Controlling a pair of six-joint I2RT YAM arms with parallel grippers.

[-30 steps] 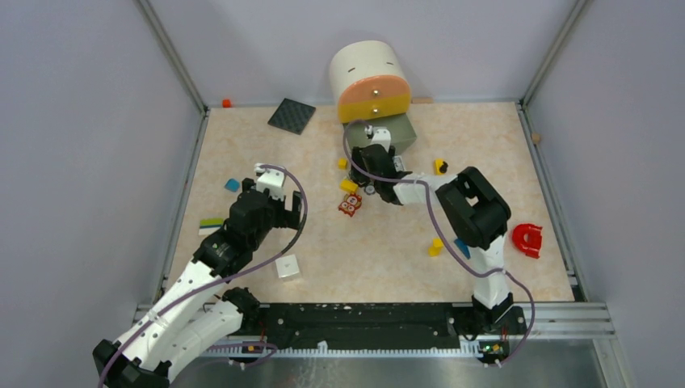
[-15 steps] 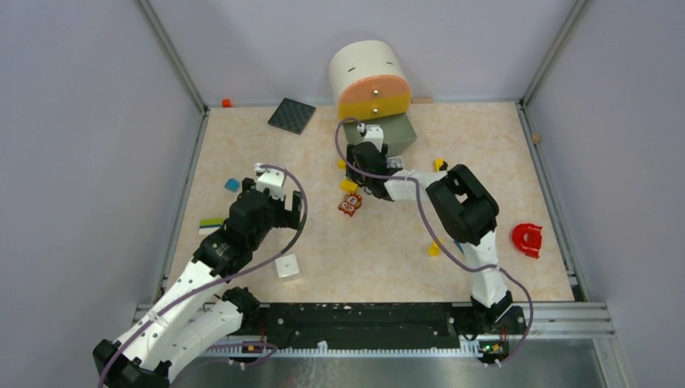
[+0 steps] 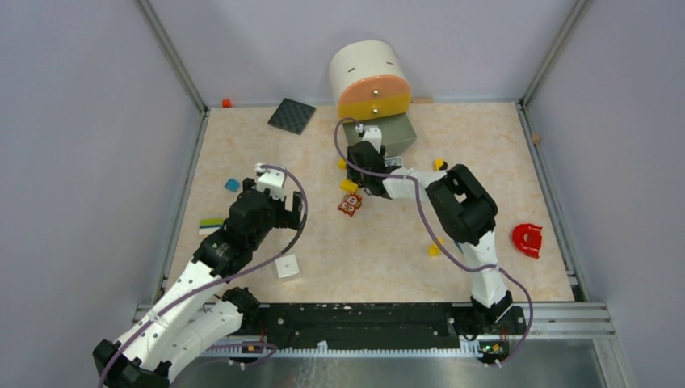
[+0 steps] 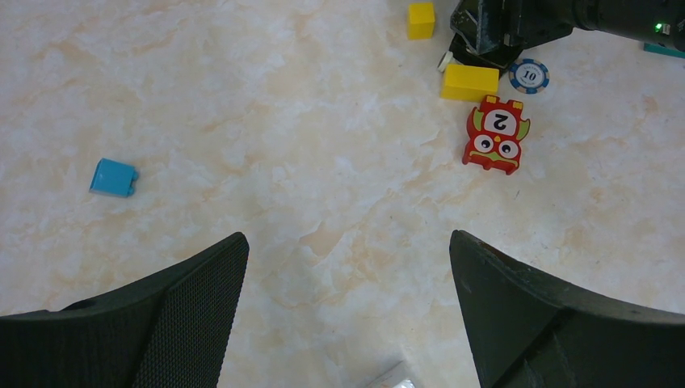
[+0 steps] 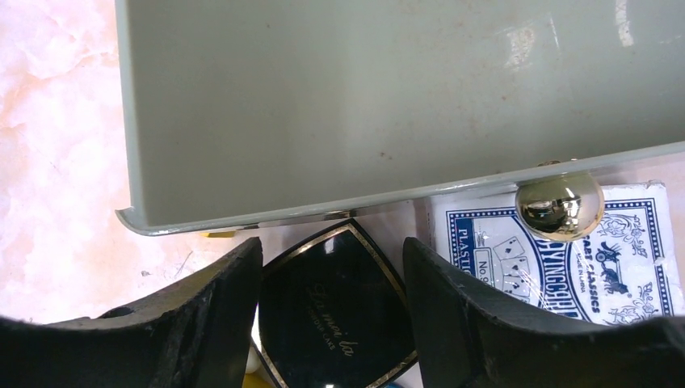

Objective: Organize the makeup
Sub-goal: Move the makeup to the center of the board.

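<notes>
Since a second ago the right arm has swung a little toward 10 o'clock in the top view. That has carried the right gripper (image 3: 365, 162) up against the grey drawer (image 3: 393, 132) at the 12 o'clock side of the table (image 3: 242, 145). The left arm has stayed where it was.

Through the right wrist camera, the black square compact (image 5: 335, 315) lies flat directly between the two fingers. It is turned like a diamond, its gold-edged top corner pointing to 12 o'clock at the drawer's lip. It sits just beside the drawer's front edge, at its 6 o'clock. The blue-backed deck of cards (image 5: 622, 259) lies at the compact's 3 o'clock, under the drawer's brass knob (image 5: 560, 206). The jaws stand partly apart, one on each side of the compact, whose side corners reach their inner faces. Whether they press on it yet I cannot tell.

The left gripper (image 4: 346, 238) hangs spread wide over the table at 9 o'clock, holding nothing. From it, a red owl block (image 4: 495, 136), a yellow block (image 4: 470, 81) and a poker chip (image 4: 529, 75) lie toward 3 o'clock. A blue block (image 4: 113, 177) lies toward 10 o'clock.
</notes>
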